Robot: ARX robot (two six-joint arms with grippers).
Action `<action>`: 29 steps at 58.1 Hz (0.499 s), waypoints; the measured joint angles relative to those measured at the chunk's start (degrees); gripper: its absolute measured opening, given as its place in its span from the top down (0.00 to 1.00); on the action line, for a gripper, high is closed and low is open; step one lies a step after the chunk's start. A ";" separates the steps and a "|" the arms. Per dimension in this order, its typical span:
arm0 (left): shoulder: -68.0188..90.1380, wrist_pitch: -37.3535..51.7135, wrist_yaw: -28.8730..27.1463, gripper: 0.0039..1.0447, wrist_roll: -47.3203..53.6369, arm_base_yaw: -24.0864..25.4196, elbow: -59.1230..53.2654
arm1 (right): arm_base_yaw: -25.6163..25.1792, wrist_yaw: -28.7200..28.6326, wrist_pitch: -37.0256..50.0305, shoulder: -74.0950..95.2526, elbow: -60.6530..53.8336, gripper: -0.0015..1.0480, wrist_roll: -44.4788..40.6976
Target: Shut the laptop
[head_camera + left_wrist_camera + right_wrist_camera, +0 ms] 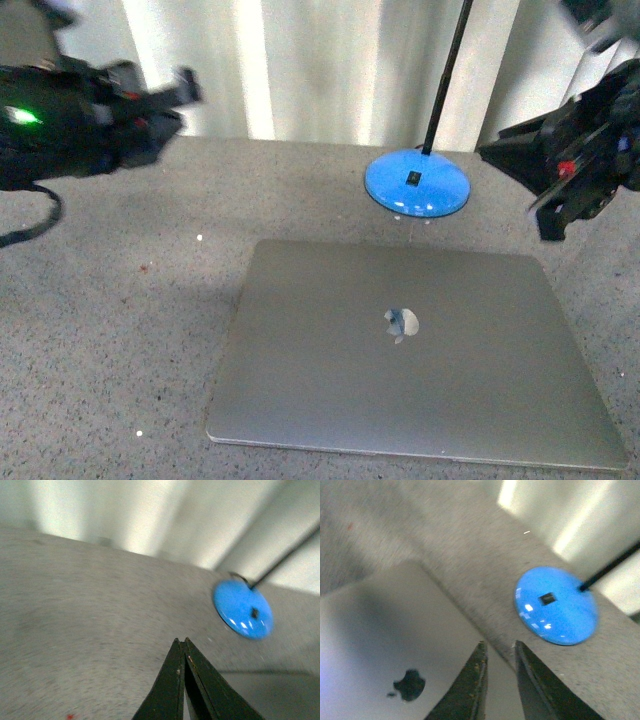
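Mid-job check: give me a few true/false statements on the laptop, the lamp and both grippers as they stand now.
1. The laptop lies shut, its lid flat with the logo facing up. True.
2. The left gripper grips the laptop's lid. False: its fingertips are pressed together on nothing, raised over bare table to the side of the laptop.
3. The blue lamp base stands on the laptop. False: it stands on the table beyond the laptop's far edge, with a gap between them.
4. The right gripper shows a narrow gap between its fingertips and holds nothing. True.
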 joint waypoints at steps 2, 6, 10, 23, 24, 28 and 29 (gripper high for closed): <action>-1.81 -0.13 -2.01 0.88 -2.51 0.59 -1.55 | -0.17 0.04 0.00 -0.02 -0.13 0.59 1.99; -3.26 -0.15 -2.64 0.77 -4.90 0.90 -2.58 | -0.22 0.13 0.00 0.50 -0.61 0.49 4.39; -3.26 -0.17 -2.38 0.64 -6.25 0.79 -2.71 | 0.09 -0.02 -0.07 0.81 -0.94 0.37 5.97; -1.66 13.22 -10.54 0.49 0.87 0.28 -6.64 | 0.22 1.11 0.52 0.94 -1.11 0.07 7.91; -1.66 16.37 -11.47 0.52 3.41 0.39 -8.07 | 0.48 2.51 1.88 1.18 -1.44 0.09 8.31; -3.50 23.41 -11.65 0.65 11.30 1.38 -12.85 | 1.90 21.31 21.57 2.43 -7.48 0.22 11.82; -4.26 23.87 -11.58 0.68 12.44 1.57 -13.68 | 1.90 23.10 23.76 2.43 -8.35 0.23 12.13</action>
